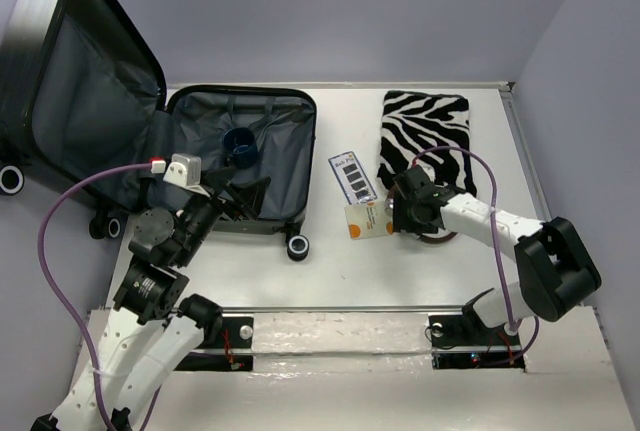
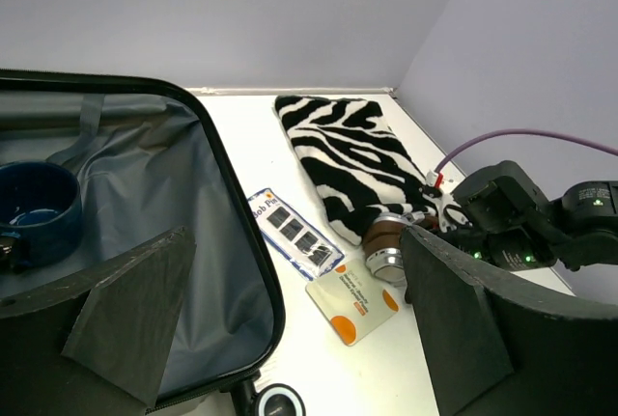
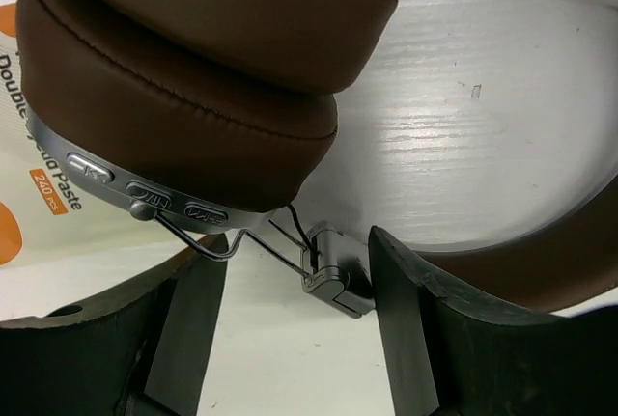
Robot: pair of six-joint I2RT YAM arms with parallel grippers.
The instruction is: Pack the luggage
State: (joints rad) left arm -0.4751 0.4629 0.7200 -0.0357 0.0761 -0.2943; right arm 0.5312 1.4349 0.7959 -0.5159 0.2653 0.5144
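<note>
The luggage [image 1: 262, 166] lies open at the left of the table, its lid [image 1: 70, 71] raised and its dark grey lining [image 2: 145, 184] showing. A blue cup [image 1: 240, 144] sits inside it and also shows in the left wrist view [image 2: 34, 208]. My left gripper [image 1: 238, 198] is open and empty over the luggage's near edge [image 2: 299, 339]. My right gripper [image 1: 403, 209] is open and low on the table. Its fingers straddle the metal hinge [image 3: 333, 266] of brown headphones [image 3: 183, 97], the hinge close to the right finger [image 3: 415, 310]. The headphones also show in the top view [image 1: 440, 238] and the left wrist view [image 2: 386, 247].
A zebra-striped cloth [image 1: 425, 141] lies at the back right. A blue card of bobby pins [image 1: 352, 176] and a white packet with orange dots [image 1: 368, 219] lie between the luggage and the headphones. Walls close in the table at the back and right.
</note>
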